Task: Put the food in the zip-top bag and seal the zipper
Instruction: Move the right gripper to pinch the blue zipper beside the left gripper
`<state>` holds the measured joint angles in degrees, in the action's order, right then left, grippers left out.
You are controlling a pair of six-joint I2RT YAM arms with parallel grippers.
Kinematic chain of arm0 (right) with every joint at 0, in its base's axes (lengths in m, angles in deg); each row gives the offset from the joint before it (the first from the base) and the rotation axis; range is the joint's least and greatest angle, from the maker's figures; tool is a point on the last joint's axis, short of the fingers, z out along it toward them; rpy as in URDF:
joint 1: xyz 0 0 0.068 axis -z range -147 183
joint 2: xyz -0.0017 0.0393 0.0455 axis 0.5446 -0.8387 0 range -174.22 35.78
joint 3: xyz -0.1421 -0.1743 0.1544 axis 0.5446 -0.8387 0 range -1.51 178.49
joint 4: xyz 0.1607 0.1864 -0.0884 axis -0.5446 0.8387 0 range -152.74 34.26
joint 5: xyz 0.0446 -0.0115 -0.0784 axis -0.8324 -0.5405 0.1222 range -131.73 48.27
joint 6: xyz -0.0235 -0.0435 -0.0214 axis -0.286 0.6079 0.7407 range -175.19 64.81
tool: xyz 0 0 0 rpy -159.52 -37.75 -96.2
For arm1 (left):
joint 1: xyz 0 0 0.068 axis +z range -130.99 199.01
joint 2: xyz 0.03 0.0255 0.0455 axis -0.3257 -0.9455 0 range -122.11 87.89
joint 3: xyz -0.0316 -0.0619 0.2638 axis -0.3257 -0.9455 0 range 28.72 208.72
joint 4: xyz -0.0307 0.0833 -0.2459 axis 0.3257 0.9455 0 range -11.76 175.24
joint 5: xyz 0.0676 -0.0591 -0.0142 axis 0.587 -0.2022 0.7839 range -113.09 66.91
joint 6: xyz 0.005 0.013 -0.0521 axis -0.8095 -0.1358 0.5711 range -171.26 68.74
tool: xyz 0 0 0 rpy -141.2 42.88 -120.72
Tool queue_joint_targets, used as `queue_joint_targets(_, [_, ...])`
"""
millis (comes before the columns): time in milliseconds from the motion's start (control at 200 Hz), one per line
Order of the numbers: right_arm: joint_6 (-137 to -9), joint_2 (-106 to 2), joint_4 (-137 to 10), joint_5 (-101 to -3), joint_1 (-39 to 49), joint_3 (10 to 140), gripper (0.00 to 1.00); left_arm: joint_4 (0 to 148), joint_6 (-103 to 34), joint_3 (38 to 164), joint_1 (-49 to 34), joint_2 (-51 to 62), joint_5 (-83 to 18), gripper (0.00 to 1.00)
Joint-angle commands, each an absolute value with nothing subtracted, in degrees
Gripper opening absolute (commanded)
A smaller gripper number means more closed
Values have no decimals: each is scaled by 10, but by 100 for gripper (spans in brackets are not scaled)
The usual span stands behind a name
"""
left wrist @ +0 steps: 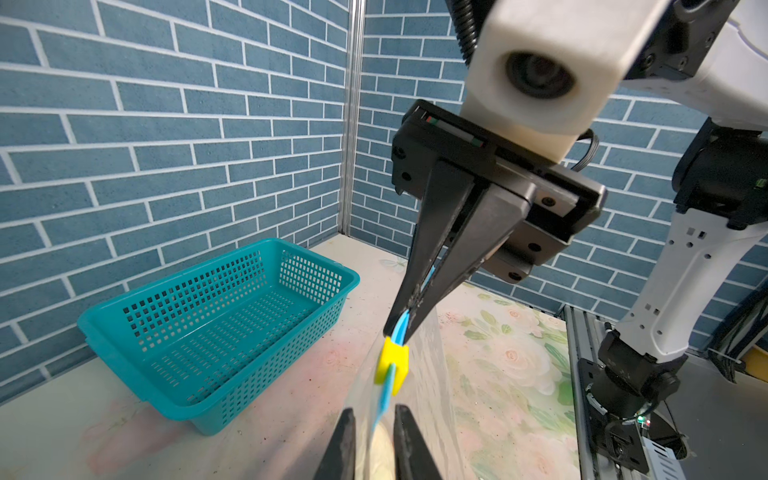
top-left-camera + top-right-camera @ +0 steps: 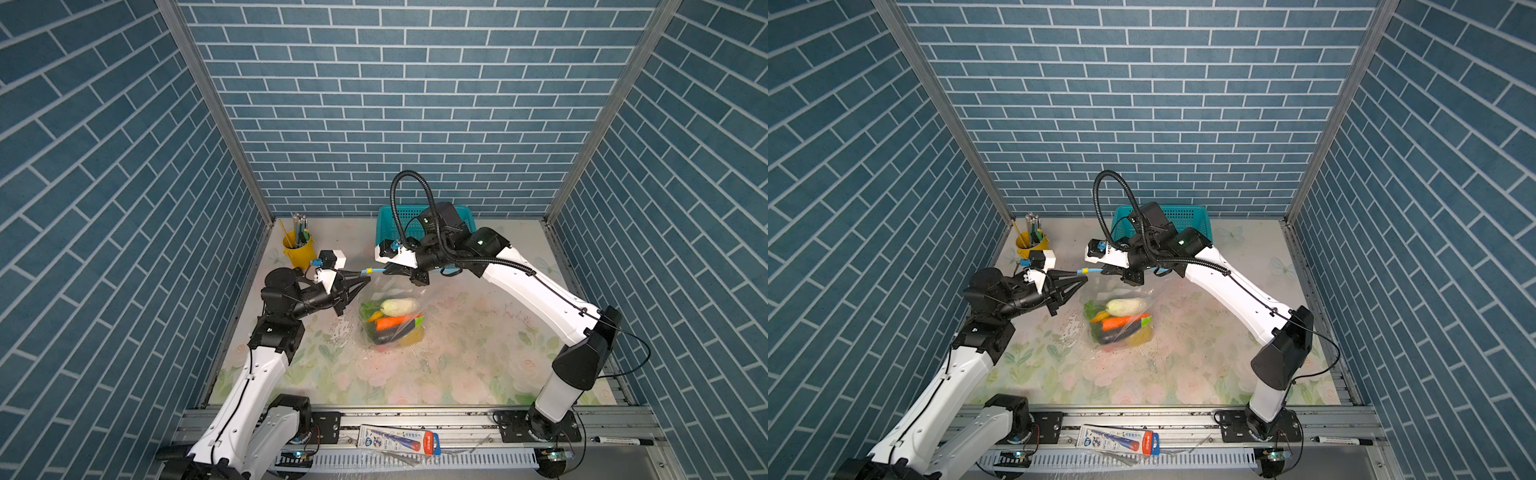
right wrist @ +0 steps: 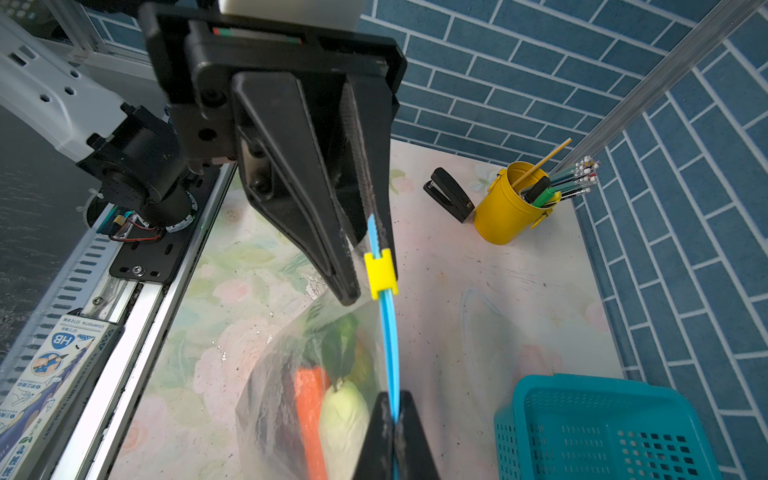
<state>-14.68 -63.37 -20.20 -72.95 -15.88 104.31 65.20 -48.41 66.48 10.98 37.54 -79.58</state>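
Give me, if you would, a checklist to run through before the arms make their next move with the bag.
1. The food is inside the zip-top bag: ok.
2. The right gripper is shut on the zipper: ok.
3. The left gripper is clamped on the zipper: not ok, its jaws stand apart around it.
4. The slider sits right at the left gripper: ok.
5. The zipper is closed along its length: cannot tell.

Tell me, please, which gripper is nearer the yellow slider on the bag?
Left. The left gripper straddles the slider; the right gripper pinches the blue strip farther along.
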Motion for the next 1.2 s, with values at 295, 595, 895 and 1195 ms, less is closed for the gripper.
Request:
queue_joint_targets(295, [-134, -630, -187, -743, -162, 1069, 0, 684, -520, 705, 107, 380, -796, 20])
queue_joint_targets(595, [-134, -629, -185, -748, -162, 1068, 0, 678, -518, 713, 107, 377, -806, 9])
queue_joint_targets(895, [-134, -627, -183, -738, -162, 1067, 0, 692, -524, 706, 107, 391, -804, 17])
queue_joint_targets(1195, [-134, -628, -180, -730, -162, 1066, 0, 710, -542, 706, 107, 402, -815, 16])
